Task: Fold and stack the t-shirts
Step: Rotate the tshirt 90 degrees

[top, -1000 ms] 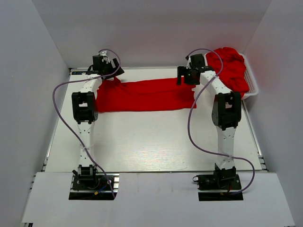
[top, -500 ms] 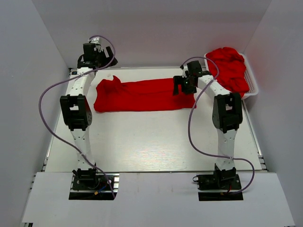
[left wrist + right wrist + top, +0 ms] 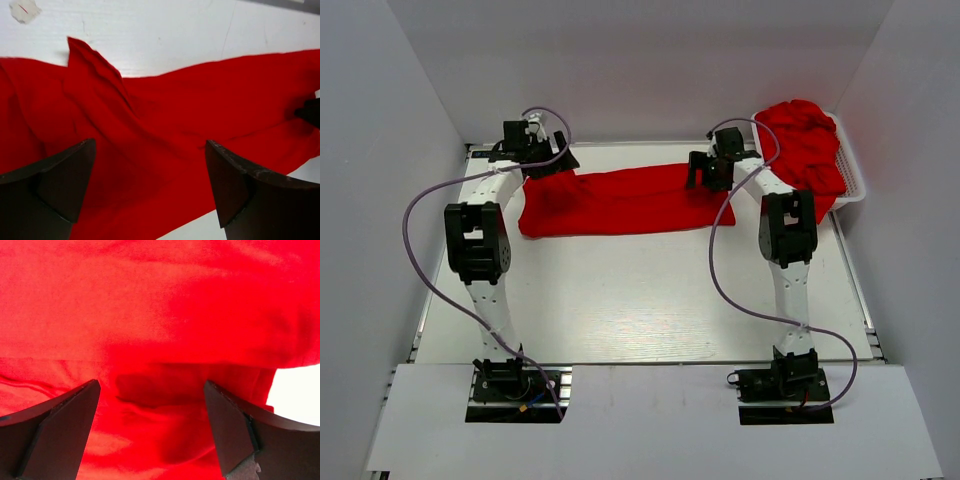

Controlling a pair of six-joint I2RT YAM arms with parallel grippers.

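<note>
- The left arm (image 3: 498, 300) and the right arm (image 3: 790, 290) have slim white link shells and chunky black joint housings.
- The left lilac cable (image 3: 408, 235) is thin and hangs in loose loops. The right lilac cable (image 3: 713, 250) matches it.
- The left base (image 3: 505, 382) and the right base (image 3: 775, 383) are black blocks with small wiring.
- The left pincer (image 3: 150, 145) and the right pincer (image 3: 150, 385) each have two dark, matte, wedge-shaped fingers (image 3: 50, 185) with blunt, lighter-worn edges.

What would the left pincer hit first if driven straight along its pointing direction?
The red t-shirt laid out on the table; the open left pincer points onto its rumpled end. Gap hard to judge.
</note>
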